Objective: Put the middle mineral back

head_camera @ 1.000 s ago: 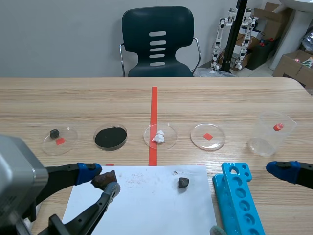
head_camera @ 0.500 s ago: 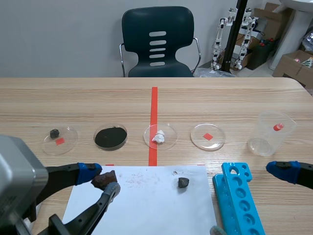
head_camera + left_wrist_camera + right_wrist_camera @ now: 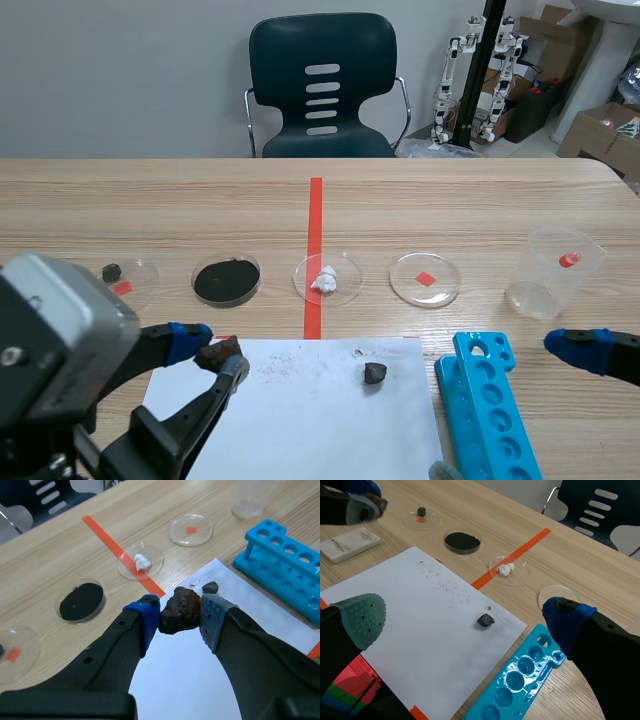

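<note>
brown mineral (image 3: 180,615) — clamped, in left tool (image 3: 180,620)

Black arms (image 3: 100,675) carry blue and grey-green dotted pads (image 3: 148,620).

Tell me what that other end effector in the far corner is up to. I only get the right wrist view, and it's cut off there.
Observer: The left end effector is shut on a reddish-brown rock, pinched between its two pads.
Operator: Nice! And the half-hidden dish near the blue rack, is anything in it?
Observer: No stone. The scene view shows that dish whole, and it has only a red tape square under it.
Operator: Anything partly outside my picture?
Observer: Yes, a clear plastic cup stands on the table beyond the rack's far end, farther to the right.
</note>
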### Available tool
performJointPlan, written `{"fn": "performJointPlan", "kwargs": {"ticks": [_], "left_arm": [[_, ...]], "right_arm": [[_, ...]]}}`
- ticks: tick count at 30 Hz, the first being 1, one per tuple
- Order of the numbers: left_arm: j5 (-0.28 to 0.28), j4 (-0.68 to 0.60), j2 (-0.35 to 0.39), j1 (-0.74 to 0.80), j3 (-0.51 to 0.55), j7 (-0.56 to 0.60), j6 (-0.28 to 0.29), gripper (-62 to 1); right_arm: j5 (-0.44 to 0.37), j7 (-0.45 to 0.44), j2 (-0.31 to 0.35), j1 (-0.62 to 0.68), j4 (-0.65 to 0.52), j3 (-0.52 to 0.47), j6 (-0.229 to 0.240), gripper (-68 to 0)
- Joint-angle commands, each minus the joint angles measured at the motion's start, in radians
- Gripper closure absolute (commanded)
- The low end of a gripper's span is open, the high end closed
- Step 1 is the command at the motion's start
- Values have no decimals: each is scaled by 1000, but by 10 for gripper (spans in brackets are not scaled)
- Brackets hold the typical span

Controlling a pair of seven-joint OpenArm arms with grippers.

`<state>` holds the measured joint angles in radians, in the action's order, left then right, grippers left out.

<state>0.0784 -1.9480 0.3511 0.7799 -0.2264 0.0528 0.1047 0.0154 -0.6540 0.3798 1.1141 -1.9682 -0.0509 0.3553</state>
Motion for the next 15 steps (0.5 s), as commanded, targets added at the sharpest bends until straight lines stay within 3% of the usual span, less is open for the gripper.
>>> {"fn": "performJointPlan", "kwargs": {"ticks": [1,15], "left_arm": [[-7,57,-21,-55,-21,8,-4,-130],[-10,548,-142,-504,-200,2,-4,-131]], "right_arm": [[-11,-18,8,-1,-7,-7,0,-679],[-11,-18,8,-1,-7,-7,0,-679]]}}
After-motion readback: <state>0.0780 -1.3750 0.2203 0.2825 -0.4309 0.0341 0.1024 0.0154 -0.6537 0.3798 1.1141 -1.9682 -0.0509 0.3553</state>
